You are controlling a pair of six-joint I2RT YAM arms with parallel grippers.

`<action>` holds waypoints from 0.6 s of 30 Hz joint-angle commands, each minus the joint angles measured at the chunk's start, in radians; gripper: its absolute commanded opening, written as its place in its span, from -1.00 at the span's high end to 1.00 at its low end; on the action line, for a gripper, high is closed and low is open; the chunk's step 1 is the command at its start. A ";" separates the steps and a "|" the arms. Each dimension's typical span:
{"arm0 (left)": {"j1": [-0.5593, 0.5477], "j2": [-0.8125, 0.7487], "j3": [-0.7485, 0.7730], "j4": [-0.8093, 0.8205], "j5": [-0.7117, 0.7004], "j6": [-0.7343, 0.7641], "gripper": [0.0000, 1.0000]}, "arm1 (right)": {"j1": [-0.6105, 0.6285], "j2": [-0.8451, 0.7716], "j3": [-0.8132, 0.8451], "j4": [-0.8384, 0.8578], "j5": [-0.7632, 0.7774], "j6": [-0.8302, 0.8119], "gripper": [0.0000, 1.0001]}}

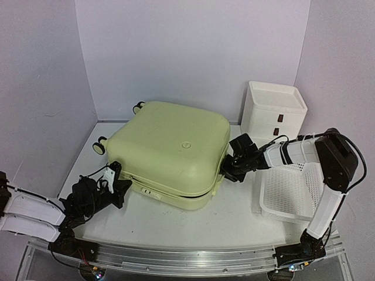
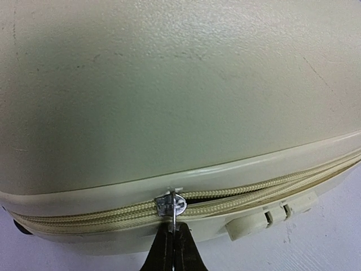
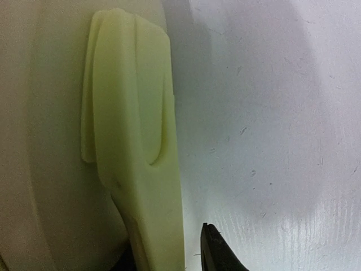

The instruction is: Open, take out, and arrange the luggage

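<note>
The luggage, a pale yellow-green hard-shell suitcase, lies flat on the table with its lid down and its caster wheels at the far left. My left gripper is at its near-left edge. In the left wrist view the gripper is shut on the metal zipper pull. The zipper is slightly parted just right of the slider, beside the lock. My right gripper is at the suitcase's right side. Its jaws straddle the moulded side handle. One dark fingertip stands apart from the handle; the other is mostly hidden.
A white two-drawer box stands at the back right. A white mesh basket sits on the table's right side under my right arm. White walls close in the left, back and right.
</note>
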 commanded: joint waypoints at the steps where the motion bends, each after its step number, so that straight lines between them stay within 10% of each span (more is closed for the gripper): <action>1: 0.006 0.112 0.045 0.326 -0.127 0.009 1.00 | 0.007 -0.003 -0.015 0.025 0.154 0.061 0.49; 7: 0.006 0.294 0.066 0.515 -0.194 0.000 1.00 | -0.015 -0.020 -0.054 0.020 0.266 0.097 0.98; 18: 0.056 0.299 0.057 0.528 -0.305 -0.020 1.00 | -0.137 -0.033 -0.028 -0.068 0.169 -0.076 1.00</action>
